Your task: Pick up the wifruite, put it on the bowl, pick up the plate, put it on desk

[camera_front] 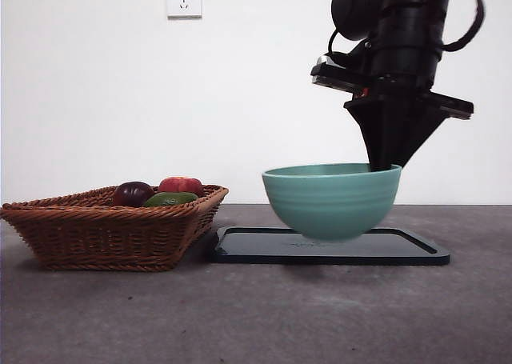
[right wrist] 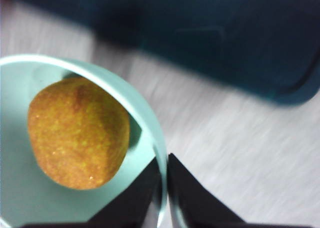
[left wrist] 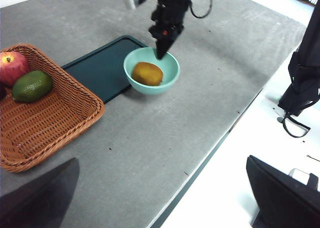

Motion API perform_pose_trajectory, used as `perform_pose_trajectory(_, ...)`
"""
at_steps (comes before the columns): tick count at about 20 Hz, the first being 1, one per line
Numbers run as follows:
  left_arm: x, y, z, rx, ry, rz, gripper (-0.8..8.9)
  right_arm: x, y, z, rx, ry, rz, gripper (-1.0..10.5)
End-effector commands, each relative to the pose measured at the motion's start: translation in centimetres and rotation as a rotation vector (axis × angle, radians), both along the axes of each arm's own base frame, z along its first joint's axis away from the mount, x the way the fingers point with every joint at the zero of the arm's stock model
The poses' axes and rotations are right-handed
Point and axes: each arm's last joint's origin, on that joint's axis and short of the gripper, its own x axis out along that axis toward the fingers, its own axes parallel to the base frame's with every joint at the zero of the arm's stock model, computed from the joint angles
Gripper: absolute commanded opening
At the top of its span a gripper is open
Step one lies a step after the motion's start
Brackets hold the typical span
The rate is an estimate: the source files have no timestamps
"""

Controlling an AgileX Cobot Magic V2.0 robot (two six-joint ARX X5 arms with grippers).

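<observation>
The wifruite [left wrist: 147, 73] lies inside the mint-green bowl [camera_front: 332, 198], so the first half of the task looks done. The right gripper [right wrist: 165, 188] pinches the bowl's rim, one jaw inside and one outside, on the side away from the wicker basket [camera_front: 112, 224]. In the front view the bowl seems lifted just clear of the dark tray [camera_front: 330, 246], though motion blur makes that uncertain. Bare desk [left wrist: 165, 133] lies beside the tray for setting down. The left gripper waits well apart, its jaws spread.
</observation>
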Motion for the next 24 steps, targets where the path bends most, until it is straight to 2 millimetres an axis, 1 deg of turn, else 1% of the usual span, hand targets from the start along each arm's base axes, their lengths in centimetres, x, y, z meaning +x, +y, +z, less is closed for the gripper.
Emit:
perform_pose_trajectory(1,-0.1,0.1,0.3,-0.01,-0.021,-0.008,5.32,2.5,0.3,0.0,0.004,-0.016,0.008,0.1)
perform_pose_trajectory(4,-0.1,0.1,0.3,-0.01,-0.021,-0.008,5.32,5.6,0.2,-0.4,0.0,-0.014,-0.005,0.1)
perform_pose_trajectory(6,-0.1,0.1,0.3,-0.01,-0.021,-0.008,5.32,7.2,0.3,-0.9,0.004,-0.016,-0.017,0.1)
perform_pose_trajectory(9,-0.1,0.1,0.3,-0.009,-0.021,-0.008,5.32,9.4,0.6,-2.5,0.045,-0.002,-0.025,0.1)
perform_pose_trajectory(12,-0.1,0.1,0.3,-0.009,-0.021,-0.008,5.32,10.1,0.7,-4.1,0.034,0.022,-0.031,0.1)
perform_pose_trajectory(15,-0.1,0.1,0.3,-0.009,-0.021,-0.008,5.32,10.2,0.7,-4.3,0.031,0.021,-0.028,0.1)
perform_pose_trajectory(16,-0.1,0.1,0.3,-0.009,-0.021,-0.008,5.32,10.2,0.7,-4.3,0.029,0.021,-0.034,0.3)
perform_pose_trajectory(17,-0.1,0.1,0.3,-0.009,-0.021,-0.008,5.32,10.2,0.7,-4.3,0.021,0.017,-0.036,1.2)
perform_pose_trajectory(18,-0.1,0.1,0.3,-0.009,-0.021,-0.008,5.32,10.3,0.5,-4.1,0.0,0.011,-0.042,2.6)
perform_pose_trajectory(19,-0.1,0.1,0.3,-0.009,-0.021,-0.008,5.32,10.3,0.4,-3.6,-0.023,0.004,-0.046,3.5)
perform_pose_trajectory(20,-0.1,0.1,0.3,-0.009,-0.021,-0.008,5.32,10.3,0.3,-2.4,-0.051,-0.009,-0.047,4.0)
perform_pose_trajectory(21,-0.1,0.1,0.3,-0.009,-0.021,-0.008,5.32,10.4,0.2,-1.0,-0.075,-0.026,-0.048,4.2)
perform_pose_trajectory(24,-0.1,0.1,0.3,-0.01,-0.021,-0.008,5.32,9.6,0.4,4.1,-0.07,-0.073,-0.031,5.5)
